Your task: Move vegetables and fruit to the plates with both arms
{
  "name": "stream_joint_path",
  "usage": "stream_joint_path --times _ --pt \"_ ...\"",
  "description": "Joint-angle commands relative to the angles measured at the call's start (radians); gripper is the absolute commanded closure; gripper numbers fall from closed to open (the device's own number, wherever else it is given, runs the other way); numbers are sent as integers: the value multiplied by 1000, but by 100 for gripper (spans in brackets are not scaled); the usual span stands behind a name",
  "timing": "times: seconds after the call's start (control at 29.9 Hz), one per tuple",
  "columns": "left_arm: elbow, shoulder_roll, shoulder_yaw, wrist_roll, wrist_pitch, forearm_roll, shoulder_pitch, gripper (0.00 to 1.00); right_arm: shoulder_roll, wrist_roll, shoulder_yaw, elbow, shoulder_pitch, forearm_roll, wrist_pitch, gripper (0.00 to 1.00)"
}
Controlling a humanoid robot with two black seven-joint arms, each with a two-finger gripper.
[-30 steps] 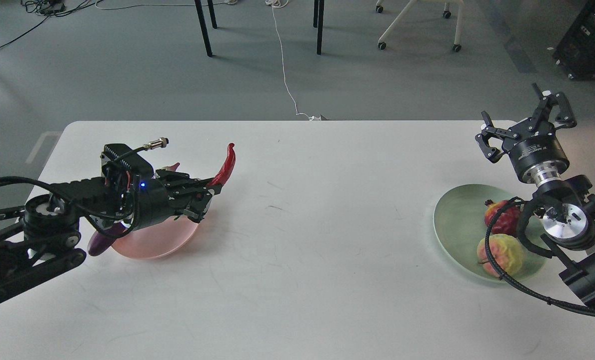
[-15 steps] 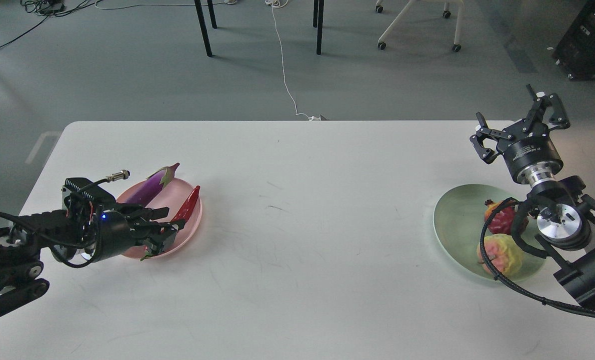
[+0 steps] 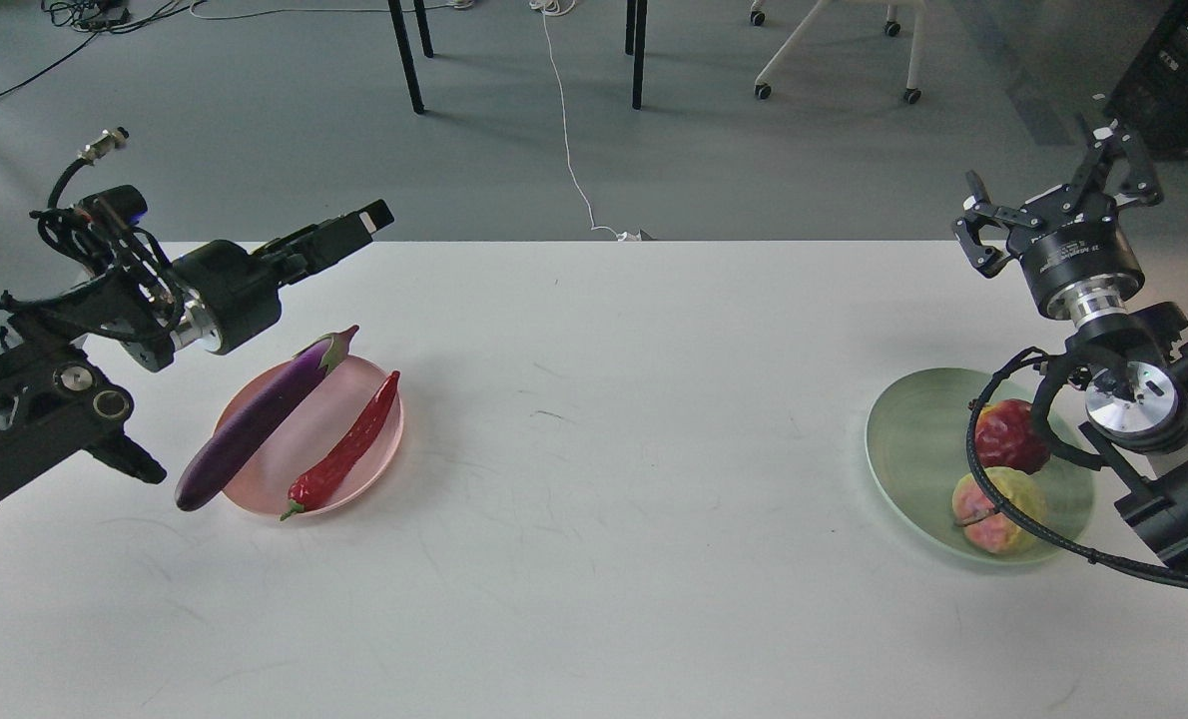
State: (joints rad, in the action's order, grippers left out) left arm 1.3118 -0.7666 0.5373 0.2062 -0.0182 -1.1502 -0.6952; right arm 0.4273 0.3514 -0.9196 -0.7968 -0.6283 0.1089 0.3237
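Observation:
The purple eggplant (image 3: pixel 255 419) and the red chili pepper (image 3: pixel 346 451) lie side by side on the pink plate (image 3: pixel 326 407) at the table's left. My left gripper (image 3: pixel 359 225) is empty, raised above and behind the plate near the table's far edge; its fingers show as one bar. The dark red pomegranate-like ball (image 3: pixel 1008 434) and the yellow-green, pink-tinged fruit (image 3: pixel 993 509) sit on the green plate (image 3: pixel 913 449) at the right. My right gripper (image 3: pixel 1053 185) is open and empty, raised behind that plate. Its arm and cable cover the plate's right side.
The white table (image 3: pixel 604 449) spans the view. On the floor beyond it are black table legs (image 3: pixel 404 55), a white cable (image 3: pixel 569 150), a wheeled chair base (image 3: pixel 834 50) and a black case (image 3: pixel 1178 80) at the top right.
My left gripper lowered the chili onto the pink plate, let it go, then rose and drew back to the upper left. My right gripper rose slightly.

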Motion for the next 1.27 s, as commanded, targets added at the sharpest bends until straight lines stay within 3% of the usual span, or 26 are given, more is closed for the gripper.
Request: stream_joint_path --times 0.0,0.13,0.33,0.44,0.54,0.7,0.84,1.24 --pt "-14 88 82 -7 4 249 -55 9 1 0 -22 4 -48 0 -17 1" --pt "-144 189 185 -11 12 475 -69 6 -12 0 -62 45 -125 0 -71 1" --pt "-322 306 292 -8 18 729 -86 4 -19 -25 -45 62 -131 2 -60 1" --pt "-400 308 299 -8 0 922 -79 3 -54 -87 -44 76 -130 11 -60 1" --pt "-456 306 297 -7 -75 1102 -75 3 -111 -133 -61 134 -131 17 -63 1" --pt "-548 319 300 1 -196 1193 -30 3 -147 -131 -62 148 -123 17 -63 1" --pt "-563 369 300 9 -207 1224 3 2 -147 -121 -56 151 -111 17 -46 1" --pt "-562 371 305 15 -209 1230 36 2 -134 -95 -61 145 -57 17 2 1"
